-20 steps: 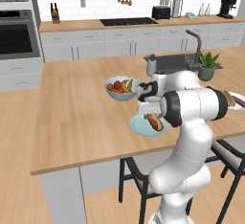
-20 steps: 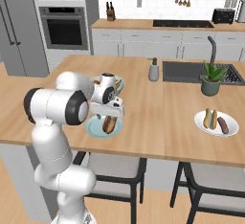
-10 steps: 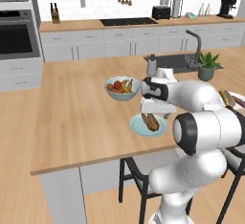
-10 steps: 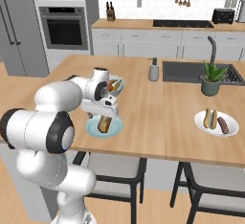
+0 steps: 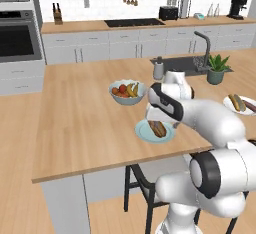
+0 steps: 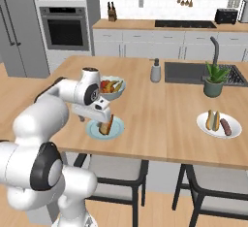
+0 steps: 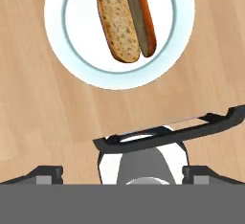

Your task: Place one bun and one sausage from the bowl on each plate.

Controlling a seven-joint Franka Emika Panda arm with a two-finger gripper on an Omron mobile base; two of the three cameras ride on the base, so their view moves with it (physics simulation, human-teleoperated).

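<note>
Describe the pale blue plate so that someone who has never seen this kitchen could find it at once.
Start at the wooden island counter and go to its near edge, in front of the grey fruit bowl. There lies the pale blue plate, flat and holding only a split bun. The white plate near the sink sits far off.

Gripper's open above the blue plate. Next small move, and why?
Probably lift the gripper straight up and clear. Its jaws stand wide and hold nothing, while only a split bun lies on the blue plate below. The white plate carries a bun and sausage, but the blue plate still lacks a sausage, so the job isn't finished.
</note>
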